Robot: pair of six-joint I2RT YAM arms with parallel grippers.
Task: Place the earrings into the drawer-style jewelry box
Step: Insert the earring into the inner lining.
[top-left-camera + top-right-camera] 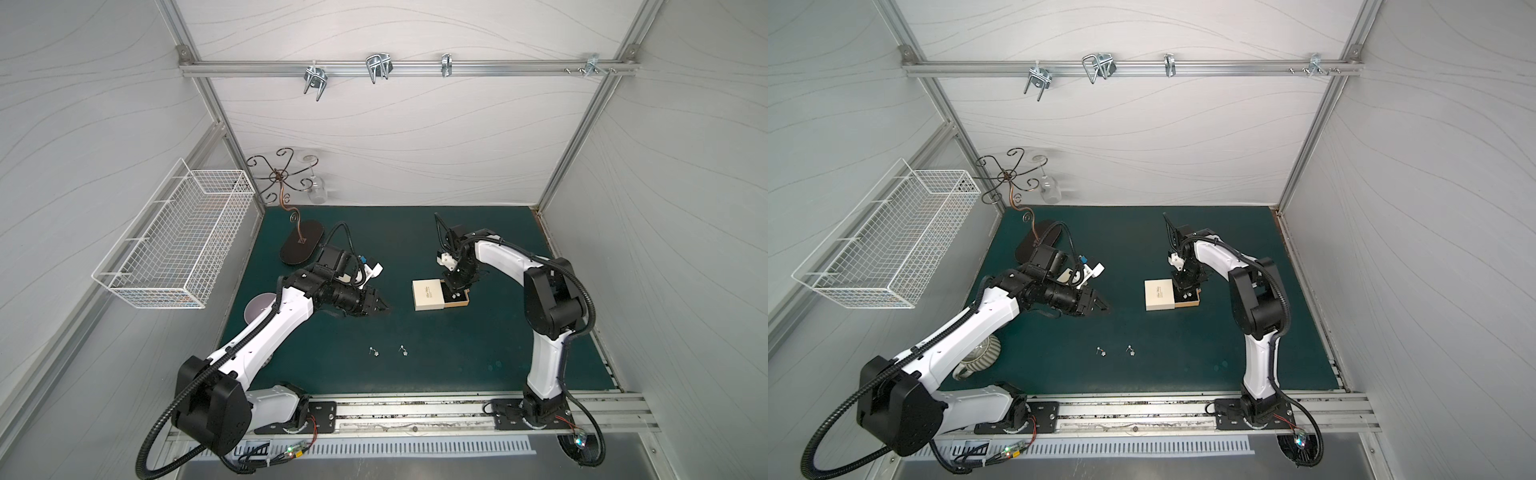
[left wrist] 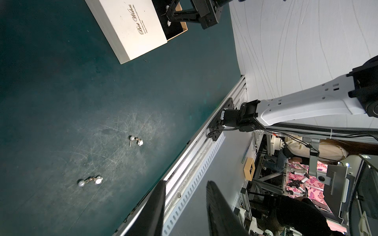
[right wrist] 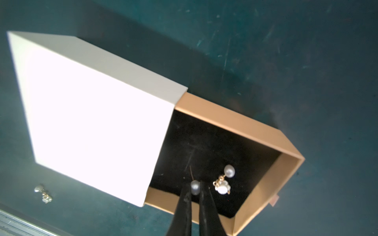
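The jewelry box has a white sleeve (image 1: 432,294) (image 3: 92,122) and a tan drawer (image 3: 235,122) pulled out toward the right arm. My right gripper (image 3: 195,187) (image 1: 451,291) hangs over the drawer's black floor, shut on the pale bead of one earring (image 3: 195,189). A second earring (image 3: 224,181) lies in the drawer beside it. Two more earrings (image 1: 374,351) (image 1: 403,350) rest on the green mat toward the front, also in the left wrist view (image 2: 90,180) (image 2: 136,141). My left gripper (image 1: 384,306) (image 2: 186,183) hovers left of the box, open and empty.
A dark oval-based wire stand (image 1: 301,247) with a hanging glass sits at the back left. A white wire basket (image 1: 174,241) hangs on the left wall. A round grey dish (image 1: 259,309) lies partly under the left arm. The metal rail (image 1: 407,411) borders the mat's front.
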